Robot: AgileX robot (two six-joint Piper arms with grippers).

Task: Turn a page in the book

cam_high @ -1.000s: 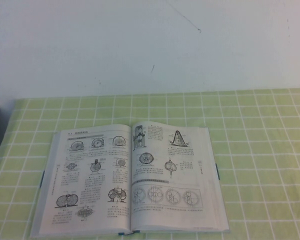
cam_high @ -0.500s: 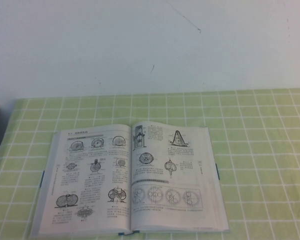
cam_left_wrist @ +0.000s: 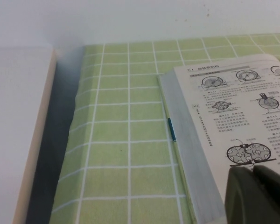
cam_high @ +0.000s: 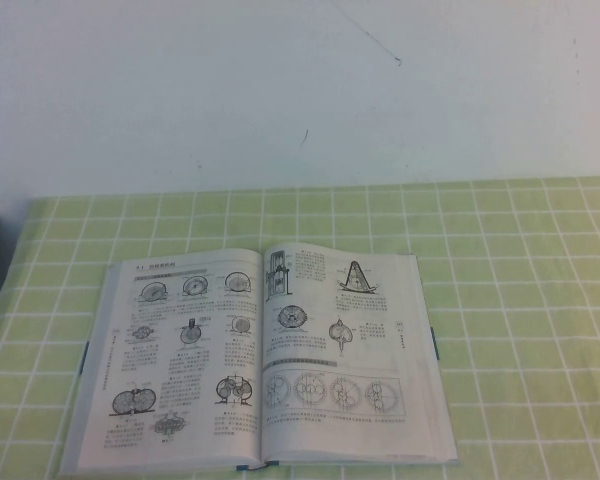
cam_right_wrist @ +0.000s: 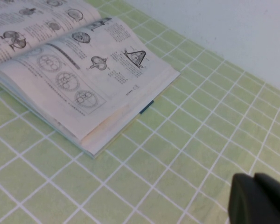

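White, thin and floppy, the page point(cam_high: 345, 345) lies flat at 3 o'clock of the open book point(cam_high: 255, 360) on the desk point(cam_high: 520, 300), best lifted at its free outer corner; right gripper point(cam_right_wrist: 253, 198) closed, empty, apart from it; left gripper point(cam_left_wrist: 253, 193) over the book's near-left corner, fingers' state unclear.

One book point(cam_high: 260, 360), two grippers point(cam_left_wrist: 256, 196) point(cam_right_wrist: 259, 199)

Print and diagram captions are seen on both open pages of the book point(cam_high: 260, 365), but no word, number or label can be read
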